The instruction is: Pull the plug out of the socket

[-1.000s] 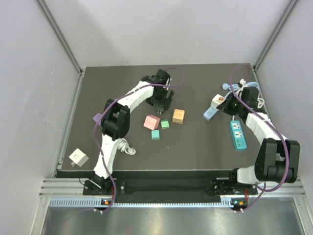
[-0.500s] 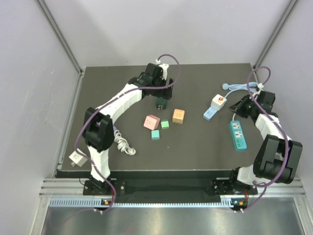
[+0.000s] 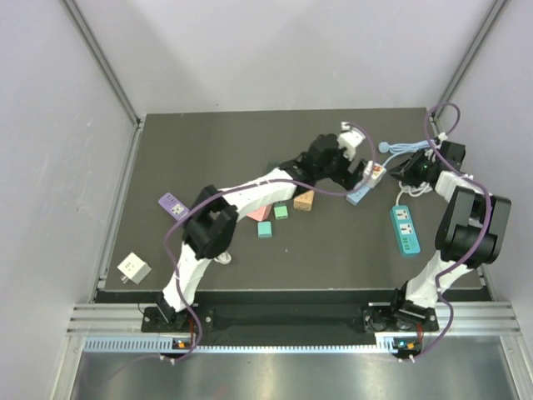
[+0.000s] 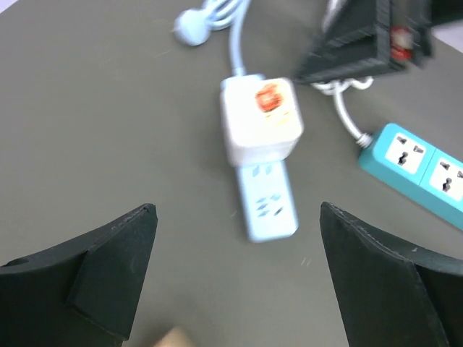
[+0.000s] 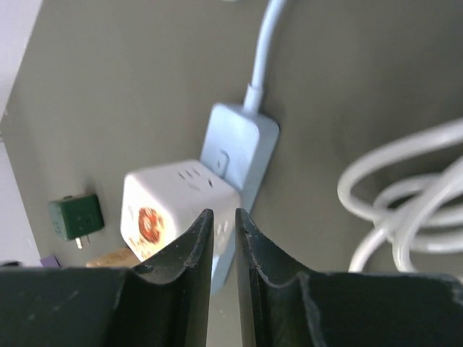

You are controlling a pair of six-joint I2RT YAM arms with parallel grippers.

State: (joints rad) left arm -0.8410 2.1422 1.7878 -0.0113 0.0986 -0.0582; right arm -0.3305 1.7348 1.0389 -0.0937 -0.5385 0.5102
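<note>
Hovering | L gripper (image 4: pixel 237 210) wide apart, plug (image 4: pixel 262 119) ahead | R gripper (image 5: pixel 223 215) barely ajar, plug beyond tips

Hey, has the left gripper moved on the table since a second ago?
Yes. The left gripper swung right: it was left of the orange block, and now it is right of it, open, by the white plug.

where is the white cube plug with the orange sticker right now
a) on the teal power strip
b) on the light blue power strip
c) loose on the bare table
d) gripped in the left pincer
b: the white cube plug sits plugged into the cord end of the light blue power strip, with nothing gripping it.
</note>
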